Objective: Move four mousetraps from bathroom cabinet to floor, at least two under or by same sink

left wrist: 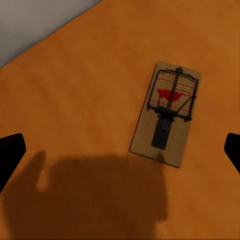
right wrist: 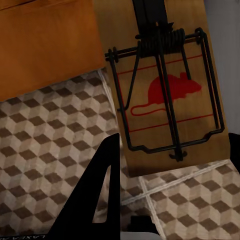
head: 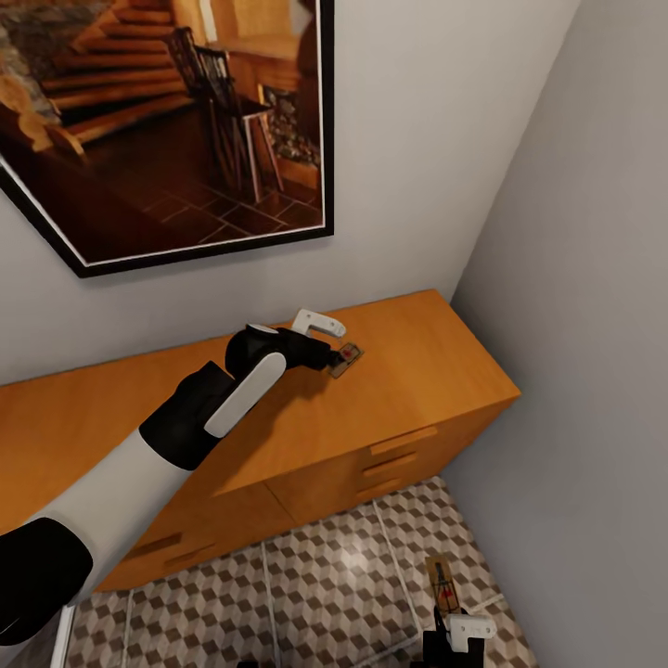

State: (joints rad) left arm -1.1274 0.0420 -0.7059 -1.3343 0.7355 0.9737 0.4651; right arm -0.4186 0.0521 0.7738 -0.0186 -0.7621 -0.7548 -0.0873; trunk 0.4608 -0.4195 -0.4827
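Our left gripper (head: 336, 345) hovers wide open over the cabinet (head: 436, 371) top, one mousetrap (left wrist: 166, 113) lying flat just ahead between its fingers; we should lower squarely, straddle the board's narrow sides, and close before lifting. Our right gripper (head: 456, 634), high over the bathroom floor (head: 325, 575), grips a second trap (right wrist: 165, 85). We count two traps, one cabinet, one framed picture (head: 167, 121).
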